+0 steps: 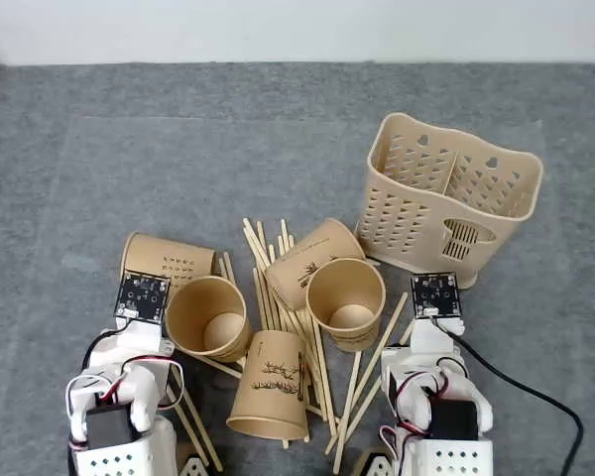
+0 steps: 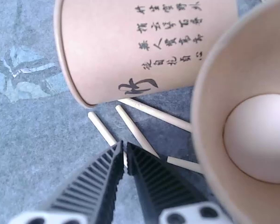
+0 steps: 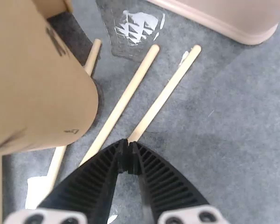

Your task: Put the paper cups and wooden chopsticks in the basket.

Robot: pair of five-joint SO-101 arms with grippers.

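High view — basket (image 1: pixel 402 223) stands apart from 5 clustered cups (image 1: pixel 270 387).

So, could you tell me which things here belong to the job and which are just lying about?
For the job: brown paper cups, pale wooden chopsticks, beige perforated plastic basket.
Lying about: black cable, grey felt table cover.

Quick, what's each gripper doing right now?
Left gripper: shut, holding nothing.
Right gripper: shut, holding nothing.
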